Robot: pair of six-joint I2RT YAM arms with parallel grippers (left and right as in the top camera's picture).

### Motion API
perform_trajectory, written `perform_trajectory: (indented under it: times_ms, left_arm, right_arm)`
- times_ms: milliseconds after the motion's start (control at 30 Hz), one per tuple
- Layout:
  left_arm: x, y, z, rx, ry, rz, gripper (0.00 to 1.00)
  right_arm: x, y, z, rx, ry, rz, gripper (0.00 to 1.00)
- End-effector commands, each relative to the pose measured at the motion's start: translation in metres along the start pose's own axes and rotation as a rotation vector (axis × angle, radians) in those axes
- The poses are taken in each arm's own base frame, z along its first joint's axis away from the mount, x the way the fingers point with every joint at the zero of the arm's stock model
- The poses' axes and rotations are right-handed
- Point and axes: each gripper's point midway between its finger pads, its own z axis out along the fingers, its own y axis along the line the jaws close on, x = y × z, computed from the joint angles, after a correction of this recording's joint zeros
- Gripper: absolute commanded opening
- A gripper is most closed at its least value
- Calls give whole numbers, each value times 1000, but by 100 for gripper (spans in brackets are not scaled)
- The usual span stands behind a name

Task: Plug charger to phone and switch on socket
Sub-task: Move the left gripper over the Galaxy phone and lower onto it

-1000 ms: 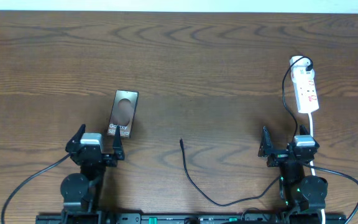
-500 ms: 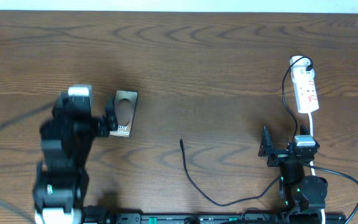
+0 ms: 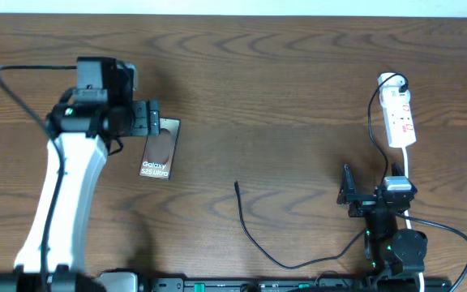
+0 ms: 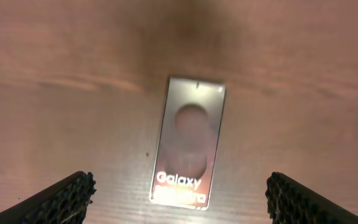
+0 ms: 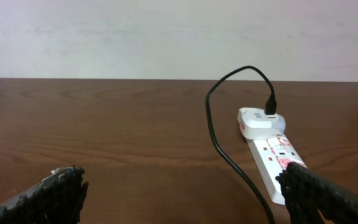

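The brown phone (image 3: pixel 158 152) lies flat left of centre, its "Galaxy" lettering toward the front. My left gripper (image 3: pixel 153 119) hovers open over the phone's far end. In the left wrist view the phone (image 4: pixel 190 140) lies between the two wide-apart fingers, untouched. The charger (image 3: pixel 247 227) is a thin black cable whose free plug tip (image 3: pixel 237 186) rests mid-table. The white socket (image 3: pixel 399 118) sits at the far right, and the charger (image 5: pixel 219 137) runs into a white adapter (image 5: pixel 260 121) on it. My right gripper (image 3: pixel 373 192) rests open near the front edge, short of the socket (image 5: pixel 277 158).
The socket's white lead (image 3: pixel 409 174) runs forward past the right arm. The left arm's own black cable (image 3: pixel 14 89) loops over the table at far left. A pale wall (image 5: pixel 166 37) stands beyond the table's far edge.
My left arm has swung away from the front edge and out over the phone's far end. The right arm, the charger and the socket have not moved.
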Motion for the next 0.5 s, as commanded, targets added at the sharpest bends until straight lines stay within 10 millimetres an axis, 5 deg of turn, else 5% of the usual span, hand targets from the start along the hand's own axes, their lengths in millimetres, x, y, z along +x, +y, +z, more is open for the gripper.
perform_trajectory:
  times_ms: [0, 100, 133, 200, 233, 267, 467]
  left_arm:
    - [7, -2, 16, 11, 73, -11, 90]
    - [17, -6, 25, 36, 127, -16, 86]
    - [18, -5, 27, 34, 136, -16, 56]
    - [20, -5, 28, 33, 141, -17, 39]
    - [20, -5, 28, 33, 140, -17, 39]
    - [20, -5, 28, 33, 140, -17, 94]
    - [23, -5, 28, 32, 153, -18, 98]
  right_arm:
    - [0, 1, 0, -2, 0, -11, 99]
    - [0, 1, 0, -2, 0, -11, 99]
    - [0, 1, 0, -2, 0, -11, 99]
    - [0, 1, 0, -2, 0, -11, 99]
    - [0, 1, 0, -2, 0, -11, 99]
    - [0, 1, 0, -2, 0, -11, 99]
    - [0, 1, 0, -2, 0, -11, 99]
